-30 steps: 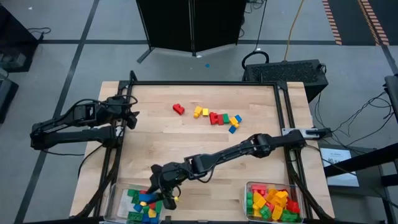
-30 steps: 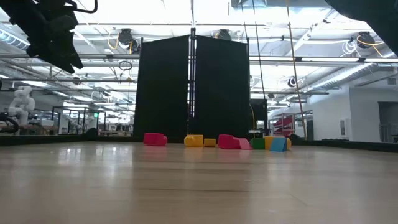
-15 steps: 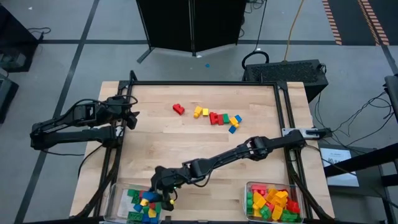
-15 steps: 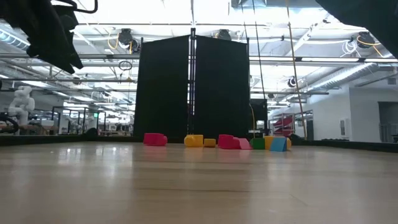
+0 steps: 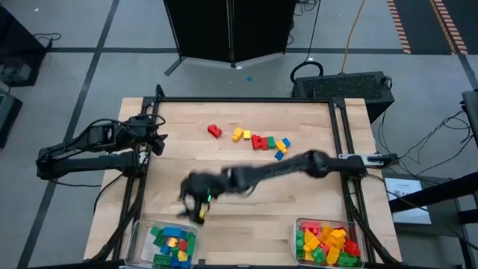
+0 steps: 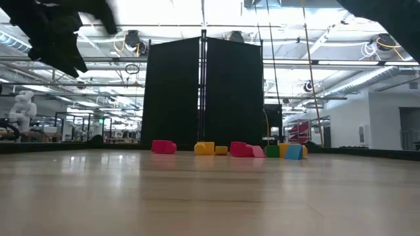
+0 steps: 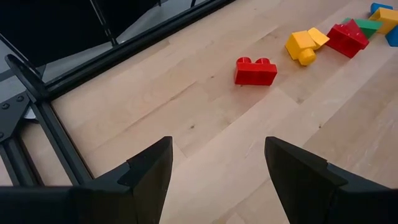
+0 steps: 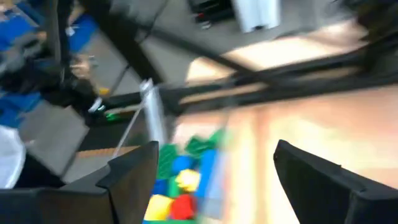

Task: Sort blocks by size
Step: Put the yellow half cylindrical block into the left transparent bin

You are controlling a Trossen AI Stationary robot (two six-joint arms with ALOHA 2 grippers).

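Right gripper (image 5: pixel 196 200): fingers spread wide apart, nothing between them in the right wrist view. It sits over the table's near-left area, just beyond the left bin (image 5: pixel 169 244). Its arm runs low and nearly straight across the table from the right edge, motion-blurred.

Left gripper (image 7: pixel 214 180): fingers parted, holding nothing. It hangs at the table's far-left edge, aimed toward the table centre; its arm is folded outside the left rail.

Blocks: a loose row (image 5: pixel 258 139) lies in the far centre of the table, with a red block (image 7: pixel 255 71) apart at its left end. The left bin holds mostly green and blue blocks with some yellow and red; the right bin (image 5: pixel 328 243) holds red, yellow and green ones.

No legible writing or labels.
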